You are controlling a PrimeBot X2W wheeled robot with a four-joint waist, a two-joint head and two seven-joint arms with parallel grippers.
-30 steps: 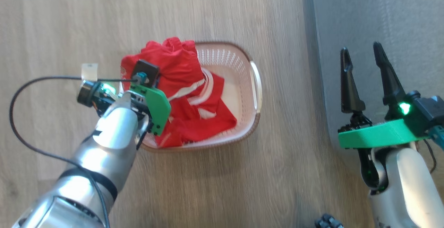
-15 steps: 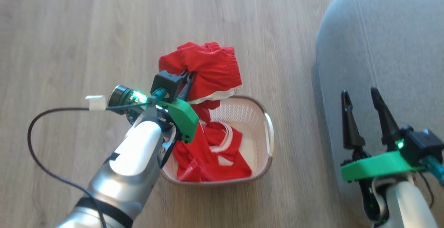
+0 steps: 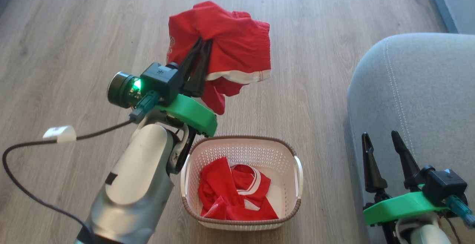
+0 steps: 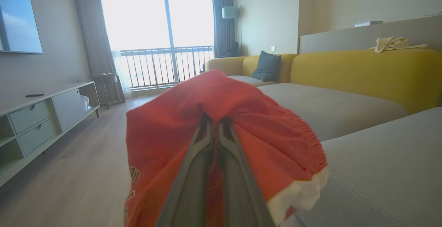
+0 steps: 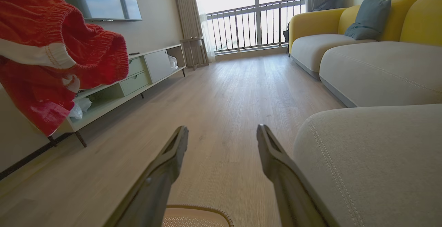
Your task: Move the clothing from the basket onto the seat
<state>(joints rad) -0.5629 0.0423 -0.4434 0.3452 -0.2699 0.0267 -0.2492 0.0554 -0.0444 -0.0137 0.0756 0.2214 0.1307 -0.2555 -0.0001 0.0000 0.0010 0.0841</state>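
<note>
Now that the left gripper (image 3: 205, 43), clenched on a garment (image 3: 233, 43), has it lifted clear above the basket (image 3: 241, 139), the carry right to the seat (image 3: 419, 88) can start, though more clothing (image 3: 226, 195) lies inside; the right gripper (image 3: 379, 137) idles spread

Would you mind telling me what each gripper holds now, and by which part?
The left gripper pinches the red shorts by a bunched fold mid-cloth; the right gripper is open, empty.
</note>
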